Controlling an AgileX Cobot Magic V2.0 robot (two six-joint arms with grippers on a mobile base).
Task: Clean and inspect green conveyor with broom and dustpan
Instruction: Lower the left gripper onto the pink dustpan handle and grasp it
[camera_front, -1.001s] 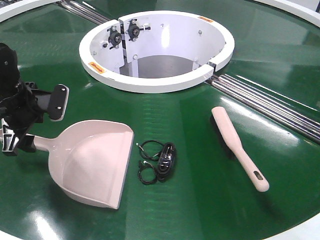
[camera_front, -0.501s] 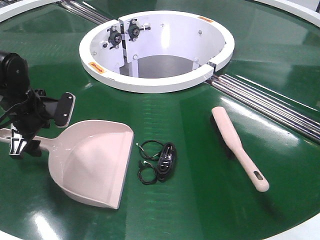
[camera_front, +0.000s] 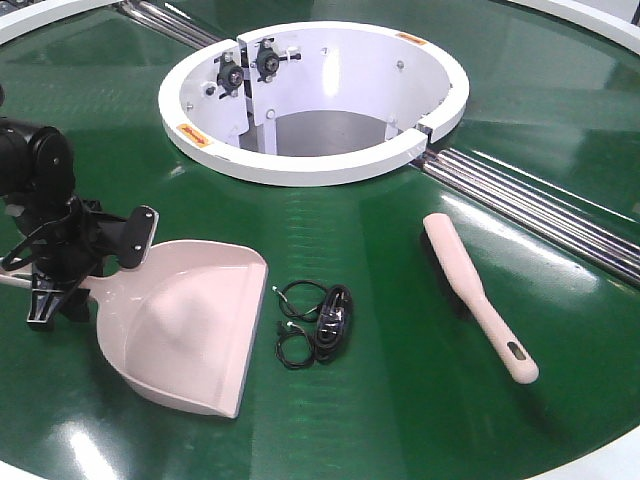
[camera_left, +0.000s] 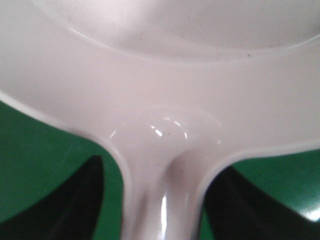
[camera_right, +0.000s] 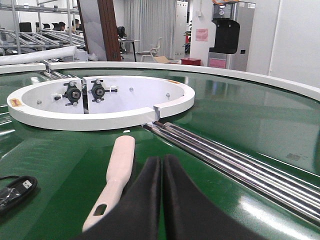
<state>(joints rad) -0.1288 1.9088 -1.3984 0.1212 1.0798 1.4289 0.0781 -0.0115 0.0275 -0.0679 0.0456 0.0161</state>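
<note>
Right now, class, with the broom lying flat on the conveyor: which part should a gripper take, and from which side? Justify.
Take the broom by its slim handle, between the bristled head and the slotted end, probably from above with fingers spanning its width. It lies flat on the green conveyor, so the sides are free, the underside not.

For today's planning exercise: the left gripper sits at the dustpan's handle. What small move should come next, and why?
Probably close the left gripper on the dustpan handle: the left wrist view shows its fingers open on either side of the handle, not yet clamped.
</note>
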